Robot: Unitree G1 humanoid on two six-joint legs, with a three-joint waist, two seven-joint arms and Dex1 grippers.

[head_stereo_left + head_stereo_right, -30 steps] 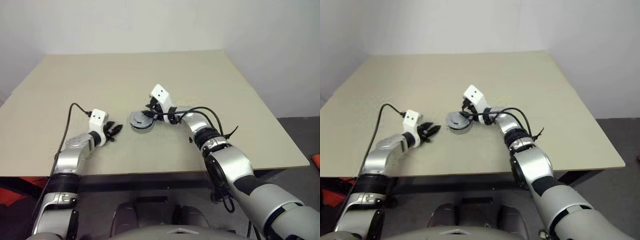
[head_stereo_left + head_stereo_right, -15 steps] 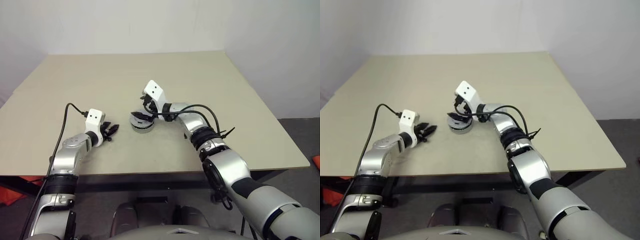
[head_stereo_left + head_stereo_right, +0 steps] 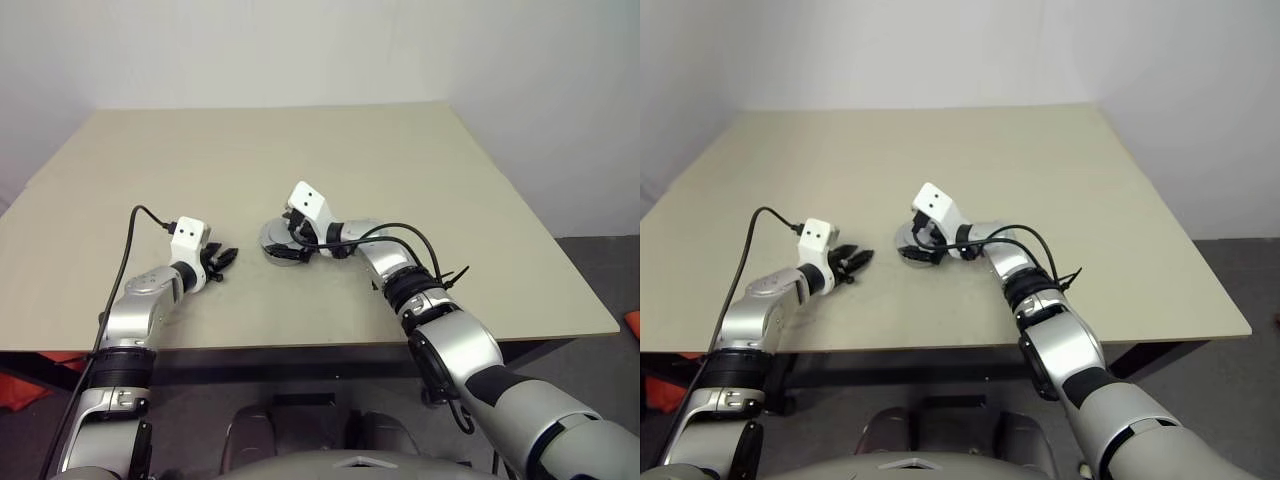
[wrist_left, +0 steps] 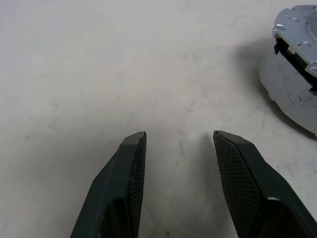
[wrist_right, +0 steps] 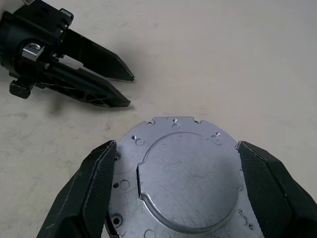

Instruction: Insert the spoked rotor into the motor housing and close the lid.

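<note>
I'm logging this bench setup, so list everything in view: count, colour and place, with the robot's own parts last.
Table: one, beige, under everything.
Motor housing: one, silver-grey, near the table's middle, its lid on top.
Lid: one, grey metal, lying flat on the housing, between the right gripper's fingers.
Cables: black, running to both wrists.
Left gripper: one, black fingers, open, empty, left of the housing.
Right gripper: one, black fingers, open, straddling the lid.

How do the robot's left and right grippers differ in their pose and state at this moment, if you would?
The left gripper hovers over bare table beside the closed lid, empty; the right gripper straddles that lid. The left's fingers stand partly apart; the right's spread wide, either side of the lid. Both are open, holding nothing.
</note>
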